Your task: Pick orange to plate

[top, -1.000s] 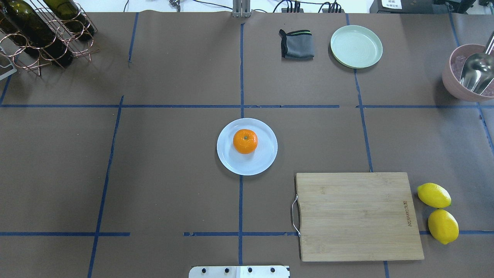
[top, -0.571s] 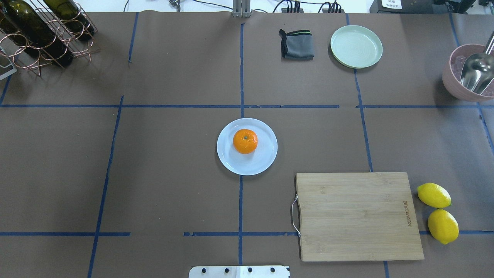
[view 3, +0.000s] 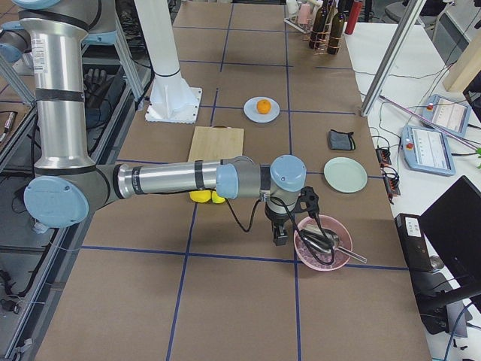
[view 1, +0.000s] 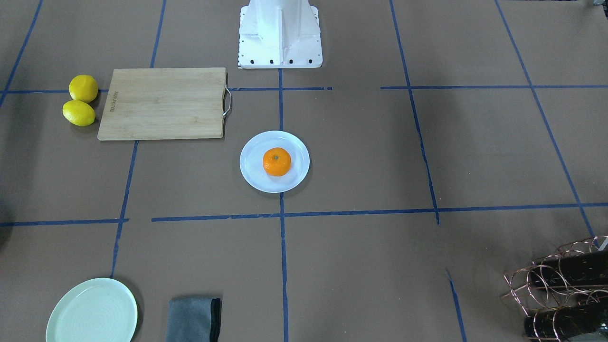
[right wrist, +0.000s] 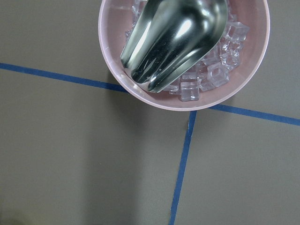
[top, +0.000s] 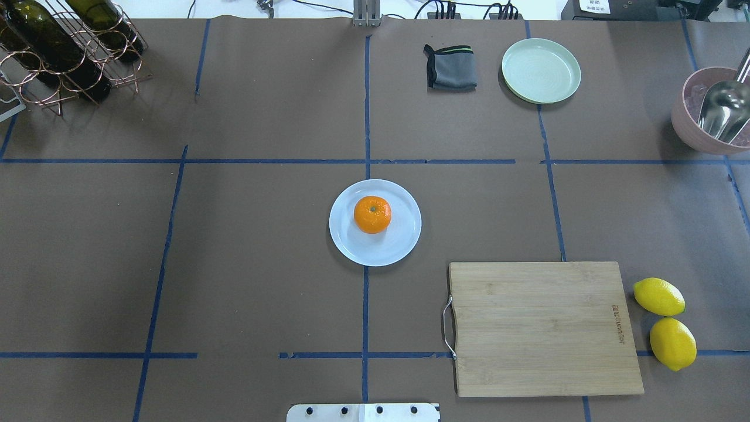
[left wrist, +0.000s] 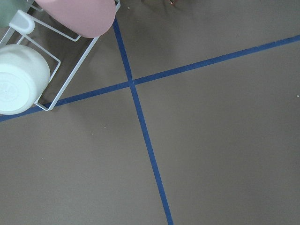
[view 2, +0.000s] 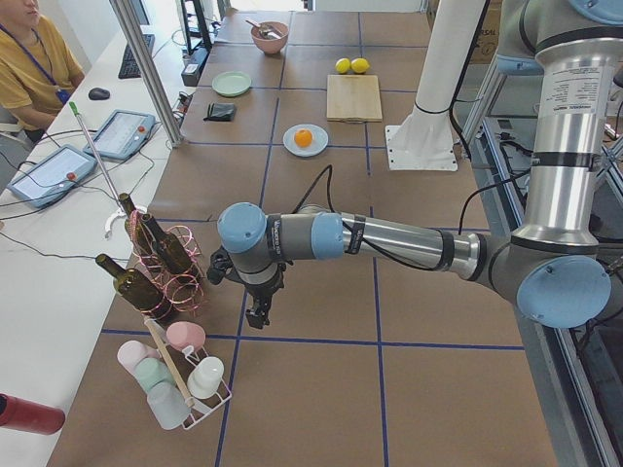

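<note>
The orange [top: 372,214] rests on the white plate [top: 404,240] at the table's middle, stem dimple up; the front-facing view shows the same orange [view 1: 277,161] and plate [view 1: 254,175]. Neither gripper shows in the overhead or front-facing views. In the exterior left view my left gripper [view 2: 258,316] hangs over bare table beside the bottle rack, far from the plate. The exterior right view has my right gripper [view 3: 279,239] next to the pink bowl, also far away. Both are open.
A wooden cutting board [top: 545,328] lies near right, two lemons [top: 659,296] beside it. A mint-green plate [top: 541,70] and grey cloth [top: 450,67] sit at the back. A pink bowl [top: 688,132] of ice with a scoop stands far right, a bottle rack [top: 58,53] far left.
</note>
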### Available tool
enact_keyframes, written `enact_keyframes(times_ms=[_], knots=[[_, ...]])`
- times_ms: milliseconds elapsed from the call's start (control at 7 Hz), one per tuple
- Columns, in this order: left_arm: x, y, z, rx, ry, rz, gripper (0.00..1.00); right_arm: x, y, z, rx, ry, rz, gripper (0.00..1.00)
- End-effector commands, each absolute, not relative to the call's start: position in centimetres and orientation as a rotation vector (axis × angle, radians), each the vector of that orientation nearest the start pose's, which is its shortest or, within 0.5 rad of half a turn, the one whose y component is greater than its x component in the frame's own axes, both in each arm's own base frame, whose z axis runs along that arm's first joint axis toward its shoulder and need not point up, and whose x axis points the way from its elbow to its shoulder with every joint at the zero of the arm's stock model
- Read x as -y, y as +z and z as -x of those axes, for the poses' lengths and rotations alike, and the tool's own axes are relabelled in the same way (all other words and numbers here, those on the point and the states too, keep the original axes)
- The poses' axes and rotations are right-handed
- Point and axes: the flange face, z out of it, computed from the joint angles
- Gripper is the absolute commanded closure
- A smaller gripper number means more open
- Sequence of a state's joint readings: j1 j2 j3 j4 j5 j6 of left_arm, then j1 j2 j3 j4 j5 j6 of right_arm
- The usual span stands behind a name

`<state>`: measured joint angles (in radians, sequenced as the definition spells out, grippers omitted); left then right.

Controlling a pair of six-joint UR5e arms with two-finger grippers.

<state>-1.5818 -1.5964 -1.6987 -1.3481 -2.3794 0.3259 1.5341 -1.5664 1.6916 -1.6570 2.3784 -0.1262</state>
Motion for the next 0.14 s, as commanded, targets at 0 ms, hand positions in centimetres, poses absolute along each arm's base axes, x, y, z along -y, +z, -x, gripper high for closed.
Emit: enact_keyframes(times_ms=[0], knots=[[49.43,60.31,7.11,-0.808,0.266,-0.085,0.0,49.53,60.54,-4.07,0.809,-0.172,-0.066,0.0]])
